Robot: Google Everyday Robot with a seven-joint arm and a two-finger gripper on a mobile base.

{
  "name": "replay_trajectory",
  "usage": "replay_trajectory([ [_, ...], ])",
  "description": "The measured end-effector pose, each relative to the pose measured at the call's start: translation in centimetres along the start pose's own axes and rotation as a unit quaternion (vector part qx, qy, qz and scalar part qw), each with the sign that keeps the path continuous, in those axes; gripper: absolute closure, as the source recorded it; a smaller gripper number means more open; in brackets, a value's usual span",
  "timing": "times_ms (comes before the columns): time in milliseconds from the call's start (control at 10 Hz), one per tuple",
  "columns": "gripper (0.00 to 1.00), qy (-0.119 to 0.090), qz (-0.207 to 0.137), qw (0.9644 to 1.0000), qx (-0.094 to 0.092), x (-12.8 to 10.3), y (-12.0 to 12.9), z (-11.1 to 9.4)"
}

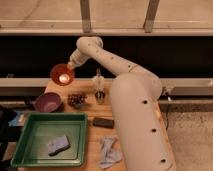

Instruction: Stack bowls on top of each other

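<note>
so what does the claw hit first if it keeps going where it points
The claw, raised over the table holding the orange bowl, points down-left: probably the purple bowl first, depth unclear.
</note>
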Motion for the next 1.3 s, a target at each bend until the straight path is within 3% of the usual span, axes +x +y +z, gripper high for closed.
replay_trajectory([
  [200, 1.0, -0.002, -0.022, 0.9991, -0.036, -0.5, 2.7, -0.5],
  [400, 1.0, 0.005, -0.053, 0.9946, -0.09, -0.7, 6.9, -0.1],
  [600, 1.0, 0.018, -0.077, 0.9869, -0.14, -0.7, 10.7, 1.3],
  [800, 1.0, 0.032, -0.094, 0.9796, -0.175, -0.4, 13.1, 3.4],
  [1000, 1.0, 0.047, -0.102, 0.9743, -0.196, -0.3, 14.6, 6.6],
  [1300, 0.97, 0.059, -0.082, 0.9757, -0.194, 0.5, 13.7, 8.3],
])
